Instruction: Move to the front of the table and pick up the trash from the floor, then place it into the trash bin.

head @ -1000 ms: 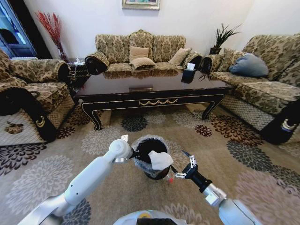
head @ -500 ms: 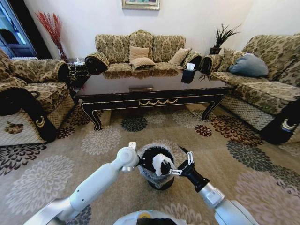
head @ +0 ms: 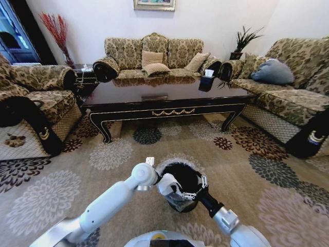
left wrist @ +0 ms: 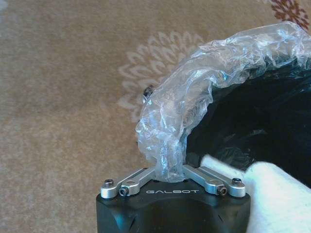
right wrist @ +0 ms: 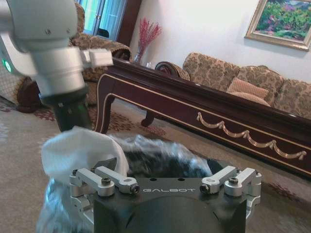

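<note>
Position: the robot stands in front of the coffee counter (head: 164, 100), so the approach looks done.
Trash bin: the black bin (head: 181, 191) with its crinkled clear liner (left wrist: 194, 92) is right before the robot, lower centre of the head view, between the two arms.
Left hand: the left hand (left wrist: 169, 182) grips the liner-covered rim, its linkages drawn in narrow around the plastic fold; it seems to be steadying the bin.
Right hand: the right hand (head: 181, 191) is over the bin's mouth, at the rim. In its wrist view the jaws stand wide.
Trash: a crumpled white tissue (right wrist: 80, 148) sits at the bin's rim, against one finger of the right hand; whether that finger still pinches it, I cannot tell.
Floor: the flower-patterned carpet (head: 118, 154) in view shows no other litter that I can make out.
Progress: pick-up done, I judge; the tissue is at the drop point. Left to do: let it fall fully inside and clear the hand.
</note>
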`<state>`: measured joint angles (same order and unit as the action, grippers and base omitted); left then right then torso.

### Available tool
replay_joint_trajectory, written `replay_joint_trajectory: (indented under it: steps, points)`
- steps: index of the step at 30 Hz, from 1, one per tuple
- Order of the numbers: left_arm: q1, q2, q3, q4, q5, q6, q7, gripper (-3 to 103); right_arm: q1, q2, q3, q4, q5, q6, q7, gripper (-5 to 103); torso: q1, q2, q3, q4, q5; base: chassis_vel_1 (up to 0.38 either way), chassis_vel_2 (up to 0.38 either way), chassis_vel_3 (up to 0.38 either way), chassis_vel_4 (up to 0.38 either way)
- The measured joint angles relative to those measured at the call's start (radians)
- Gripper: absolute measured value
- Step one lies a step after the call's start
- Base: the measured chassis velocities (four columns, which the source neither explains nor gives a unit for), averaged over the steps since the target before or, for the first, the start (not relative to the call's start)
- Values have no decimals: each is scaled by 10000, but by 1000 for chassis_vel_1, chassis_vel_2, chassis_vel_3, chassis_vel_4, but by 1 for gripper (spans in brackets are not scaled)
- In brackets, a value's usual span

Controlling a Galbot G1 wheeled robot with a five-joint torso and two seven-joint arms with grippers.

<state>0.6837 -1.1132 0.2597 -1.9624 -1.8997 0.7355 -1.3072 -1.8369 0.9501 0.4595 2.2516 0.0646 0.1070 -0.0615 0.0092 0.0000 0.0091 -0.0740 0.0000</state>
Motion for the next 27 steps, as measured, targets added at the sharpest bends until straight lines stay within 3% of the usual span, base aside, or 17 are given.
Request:
replay_joint_trajectory:
  steps: [19,27]
  points:
    - [585,385,-1864,26,-413,0,124,0,-445,-235,555,185,134,142,16,100,0,0,0,-2,-1,0,0,0,0]
    - [893,449,-2029,-174,-461,-1,135,0,-389,-264,543,317,114,104,-27,100,0,0,0,-1,1,0,0,0,0]
